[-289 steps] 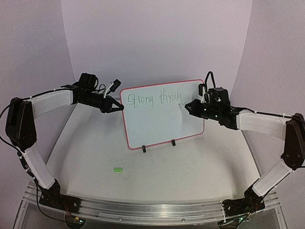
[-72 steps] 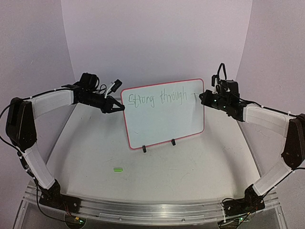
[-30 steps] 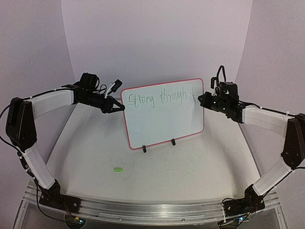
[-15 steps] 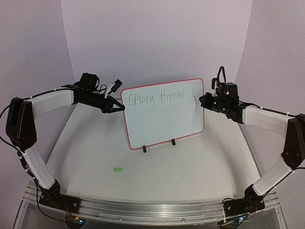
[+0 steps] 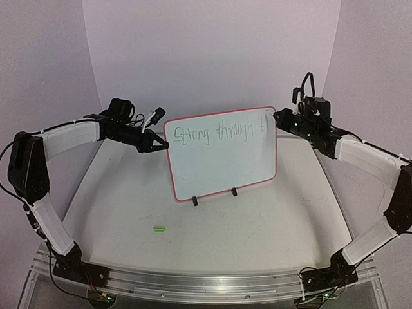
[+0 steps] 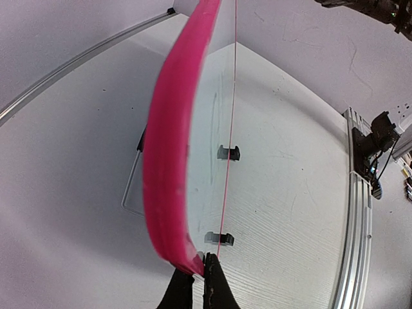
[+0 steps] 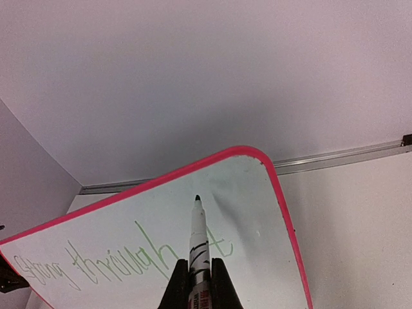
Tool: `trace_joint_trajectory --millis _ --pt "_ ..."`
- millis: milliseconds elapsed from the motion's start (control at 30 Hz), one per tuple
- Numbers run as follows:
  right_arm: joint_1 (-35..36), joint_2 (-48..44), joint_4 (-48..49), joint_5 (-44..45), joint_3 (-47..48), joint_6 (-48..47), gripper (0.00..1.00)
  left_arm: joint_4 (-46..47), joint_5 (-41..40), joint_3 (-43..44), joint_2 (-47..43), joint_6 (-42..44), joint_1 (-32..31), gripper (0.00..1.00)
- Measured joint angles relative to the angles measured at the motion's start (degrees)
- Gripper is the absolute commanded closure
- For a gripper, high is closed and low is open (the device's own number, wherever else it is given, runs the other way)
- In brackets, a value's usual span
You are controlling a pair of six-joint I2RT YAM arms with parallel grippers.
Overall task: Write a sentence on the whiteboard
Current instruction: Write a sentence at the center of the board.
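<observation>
Whiteboard [image 5: 222,161] upright at centre of the top view, on two black feet [image 5: 194,201], green writing along its top. Pinched at the upper left edge by the left gripper [image 5: 161,144]. At upper right, right gripper [image 5: 278,116] clamped around a marker [image 7: 199,248], tip by the corner
</observation>
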Motion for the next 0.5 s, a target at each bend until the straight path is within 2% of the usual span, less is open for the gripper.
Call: trace_joint_trajectory --millis 200,500 --pt "0.00 2.16 0.11 0.00 3.73 -1.21 1.00 0.00 0.01 0.00 0.00 0.03 0.00 1.00" --pt "0.00 4.86 -0.33 0.06 3.96 -1.45 1.00 -0.01 -0.04 0.00 0.00 0.01 0.00 1.00"
